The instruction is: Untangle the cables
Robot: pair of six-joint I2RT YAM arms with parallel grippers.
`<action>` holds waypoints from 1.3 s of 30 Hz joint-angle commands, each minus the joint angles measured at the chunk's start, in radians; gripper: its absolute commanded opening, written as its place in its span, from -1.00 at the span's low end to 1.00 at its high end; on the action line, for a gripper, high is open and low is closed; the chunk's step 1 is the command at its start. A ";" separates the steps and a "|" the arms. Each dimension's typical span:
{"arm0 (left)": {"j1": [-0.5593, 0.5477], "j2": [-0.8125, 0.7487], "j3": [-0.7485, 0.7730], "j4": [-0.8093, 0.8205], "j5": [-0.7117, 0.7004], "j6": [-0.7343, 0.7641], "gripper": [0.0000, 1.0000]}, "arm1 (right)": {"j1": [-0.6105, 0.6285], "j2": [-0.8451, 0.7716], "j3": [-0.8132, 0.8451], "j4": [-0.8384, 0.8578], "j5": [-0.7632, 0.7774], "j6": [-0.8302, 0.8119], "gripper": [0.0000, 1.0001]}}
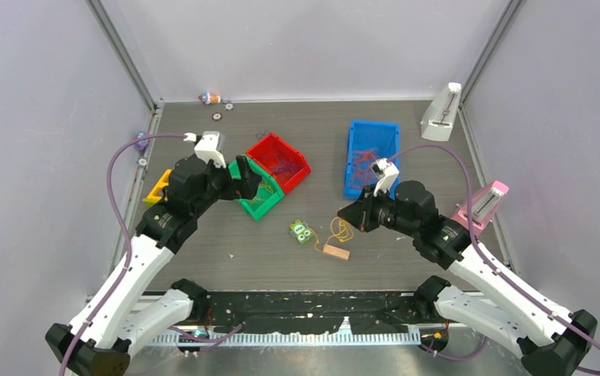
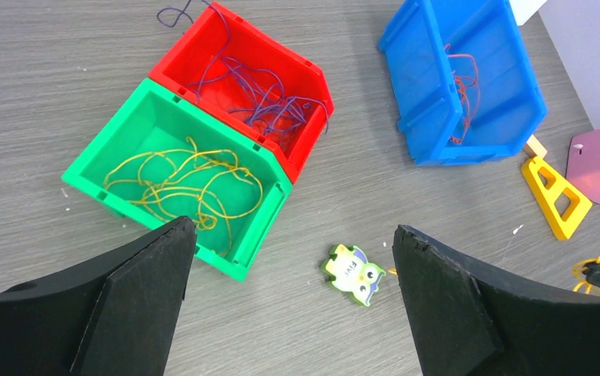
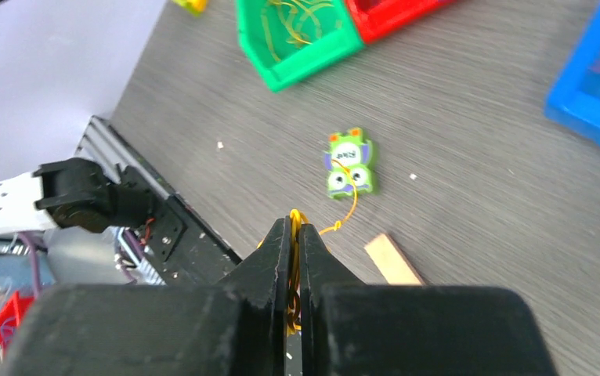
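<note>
Right gripper (image 3: 298, 225): closed, pinching a yellow cable (image 3: 350, 202) between its fingertips. From the pinch point the free strand curves forward onto the owl-shaped tile (image 3: 349, 162), so its long axis runs from gripper to tile. Further loops hang in the air from the gripper.

Left gripper (image 2: 294, 229): wide open, holding nothing, above the green bin (image 2: 93, 164), which contains more yellow cables (image 2: 179, 184). Purple cables (image 2: 262, 98) lie in the red bin (image 2: 298, 159), orange-red cables (image 2: 463, 94) in the blue bin (image 2: 414, 70).
</note>
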 commanded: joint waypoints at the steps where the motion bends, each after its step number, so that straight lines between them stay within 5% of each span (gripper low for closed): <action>1: 0.001 -0.048 0.021 -0.034 -0.042 -0.007 0.94 | 0.067 0.036 0.104 0.095 -0.013 -0.061 -0.89; 27: 0.001 -0.302 0.112 -0.291 -0.345 0.197 0.90 | 0.225 0.571 0.625 0.197 0.072 -0.286 -0.89; 39: 0.002 -0.457 -0.037 -0.212 -0.433 0.249 0.94 | 0.240 0.867 0.874 0.209 0.147 -0.325 -0.89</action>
